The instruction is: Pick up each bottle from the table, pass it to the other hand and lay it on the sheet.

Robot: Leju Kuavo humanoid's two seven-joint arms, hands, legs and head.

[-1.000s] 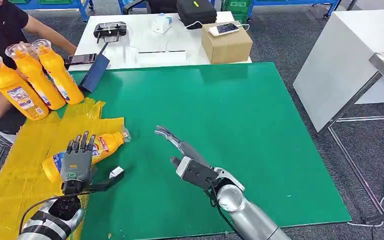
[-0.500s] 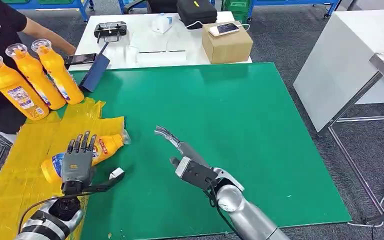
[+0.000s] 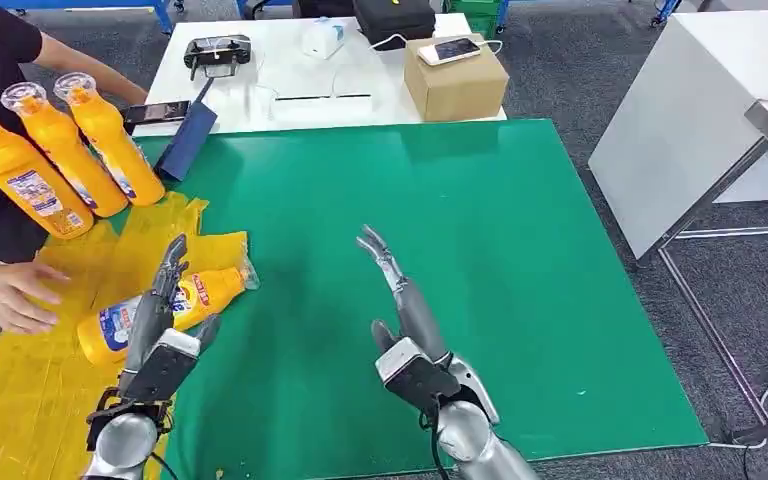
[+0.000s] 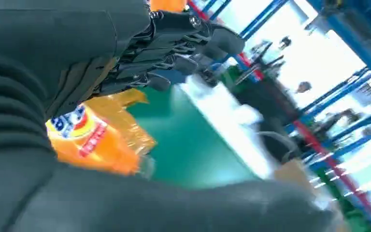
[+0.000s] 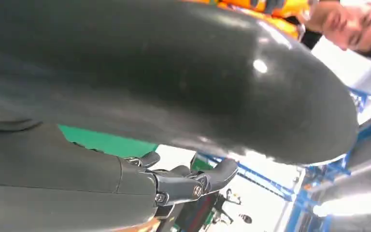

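Note:
An orange bottle (image 3: 155,308) lies on its side on the yellow sheet (image 3: 30,380), cap toward the green mat. My left hand (image 3: 160,330) hovers just in front of it, fingers straight and apart, holding nothing; the left wrist view has the bottle (image 4: 89,140) beyond the fingers (image 4: 174,29). My right hand (image 3: 405,320) is raised over the green mat (image 3: 520,270), fingers stretched out and empty. A person at the left is beside three upright orange bottles (image 3: 55,160) at the sheet's far end.
One of the person's hands rests on the sheet left of the lying bottle. Behind the mat, a white table (image 3: 290,75) carries a cardboard box (image 3: 455,80), a phone and a black case. A white cabinet (image 3: 705,140) stands to the right.
Both hands rose and turned edge-on, the right one shifting right. The whole view tipped slightly. The person's hand came in onto the sheet at the left.

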